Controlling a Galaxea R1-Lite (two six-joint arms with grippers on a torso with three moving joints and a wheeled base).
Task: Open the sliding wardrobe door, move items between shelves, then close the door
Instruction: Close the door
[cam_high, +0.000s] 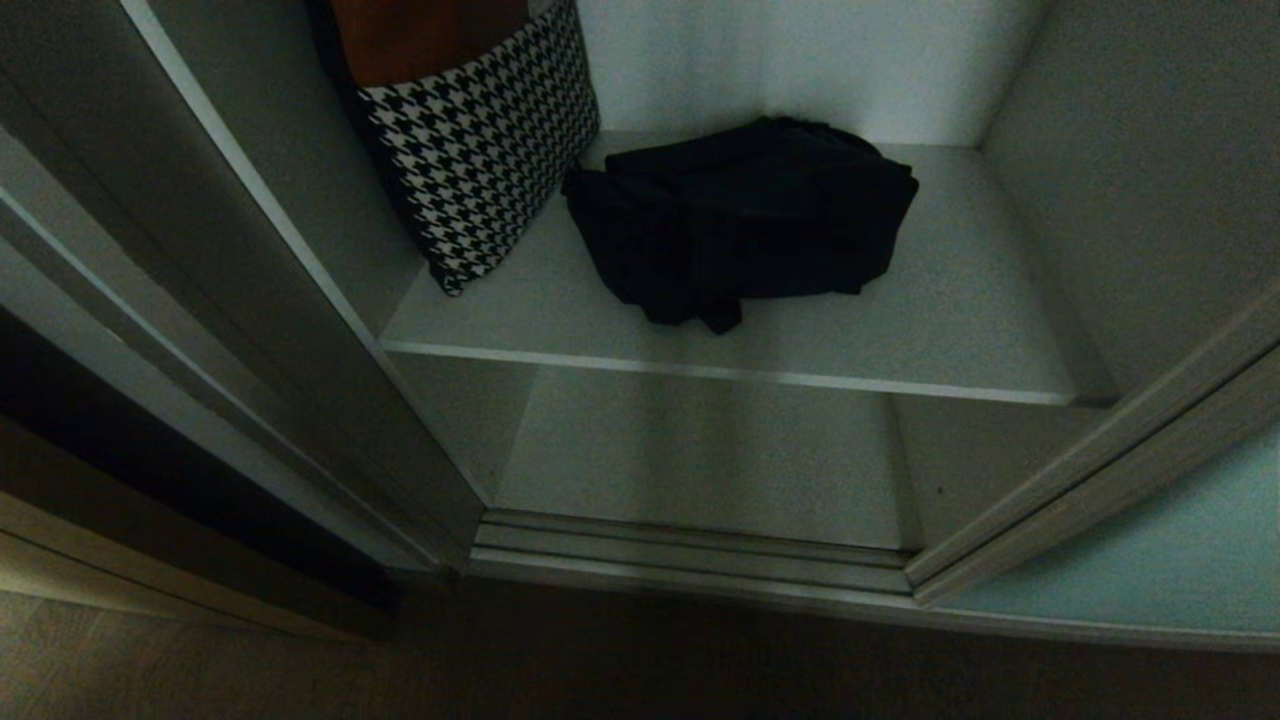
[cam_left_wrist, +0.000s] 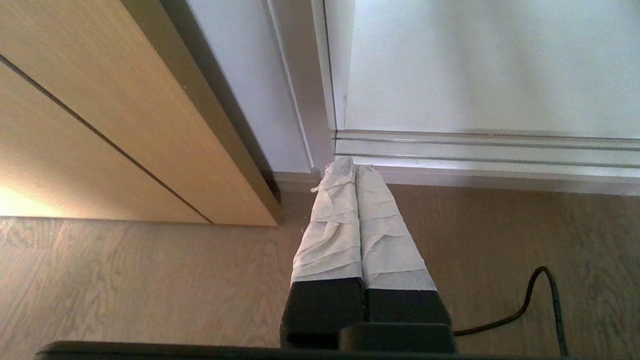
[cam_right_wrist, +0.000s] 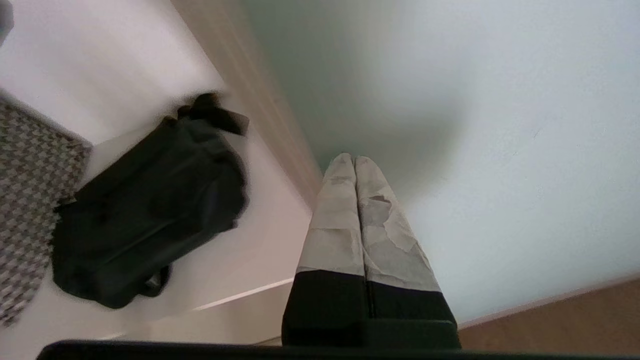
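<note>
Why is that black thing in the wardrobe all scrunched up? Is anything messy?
A little messy. The black fabric piece lies in a crumpled heap on the upper shelf, not folded. Beside it the houndstooth cloth leans tilted at the shelf's left end. Nothing looks spilled or broken.

Houndstooth cloth (cam_high: 485, 140) cropped at top edge

The open wardrobe is looked down into from the head camera, the shelf (cam_high: 900, 330) at twelve o'clock. The floor track (cam_left_wrist: 475, 150) is seen closely from the left wrist. The black fabric (cam_high: 740, 215) is shared with the right wrist view.
</note>
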